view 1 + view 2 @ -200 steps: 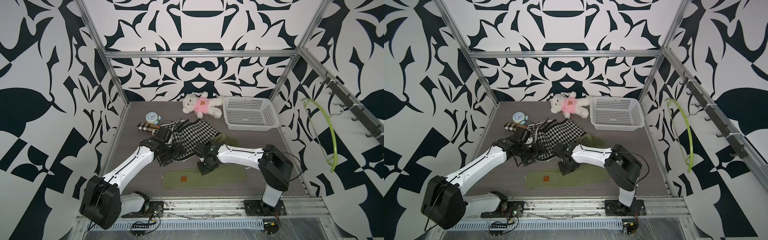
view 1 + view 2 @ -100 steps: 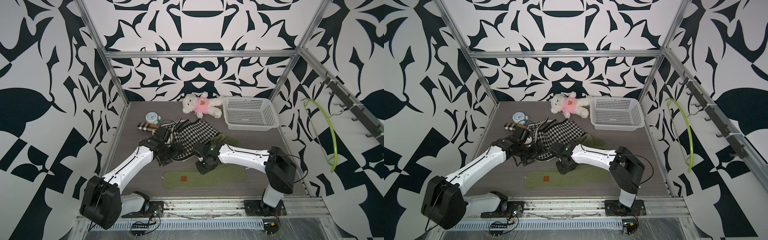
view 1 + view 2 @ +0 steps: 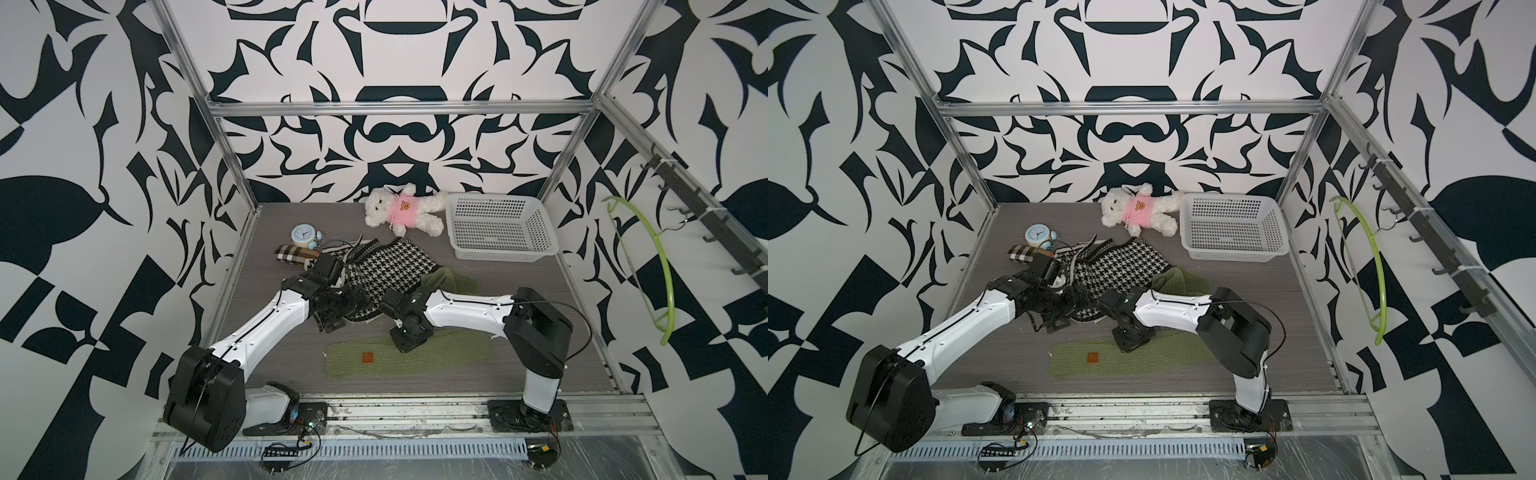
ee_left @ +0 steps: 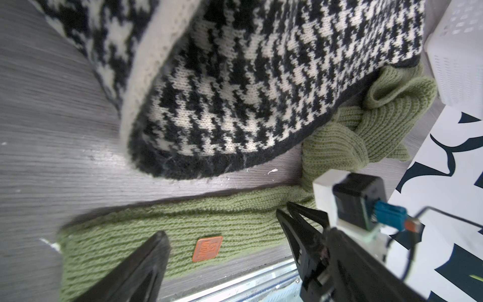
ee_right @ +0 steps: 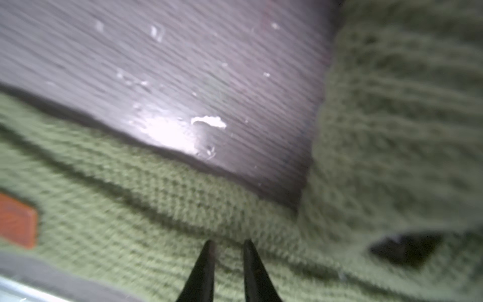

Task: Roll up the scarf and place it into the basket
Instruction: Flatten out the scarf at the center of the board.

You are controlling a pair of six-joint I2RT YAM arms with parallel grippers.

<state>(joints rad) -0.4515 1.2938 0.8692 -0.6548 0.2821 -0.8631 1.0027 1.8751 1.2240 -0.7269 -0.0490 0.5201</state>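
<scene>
The scarf [image 3: 432, 357] [image 3: 1154, 357] is olive-green knit with an orange patch and lies flat along the table's front. Its right end bends back toward a bunched heap [image 3: 453, 282] by the houndstooth cloth. My right gripper [image 3: 409, 343] [image 3: 1131, 343] points down onto the scarf's far edge near its middle. In the right wrist view its tips [image 5: 227, 241] stand a narrow gap apart with knit [image 5: 156, 209] showing between them. My left gripper [image 3: 332, 320] [image 4: 222, 222] hangs wide open and empty near the scarf's patch end. The white basket [image 3: 500, 255] [image 3: 1233, 253] stands empty at the back right.
A black-and-white houndstooth cloth [image 3: 386, 270] lies mid-table, partly beneath the left arm. A teddy bear [image 3: 401, 205] lies left of the basket. A blue alarm clock [image 3: 303, 235] and a plaid roll [image 3: 293, 255] sit at the back left. A green hanger [image 3: 652, 266] hangs on the right wall.
The right arm has shifted a little while its gripper stays on the scarf's far edge. The left arm has not moved.
</scene>
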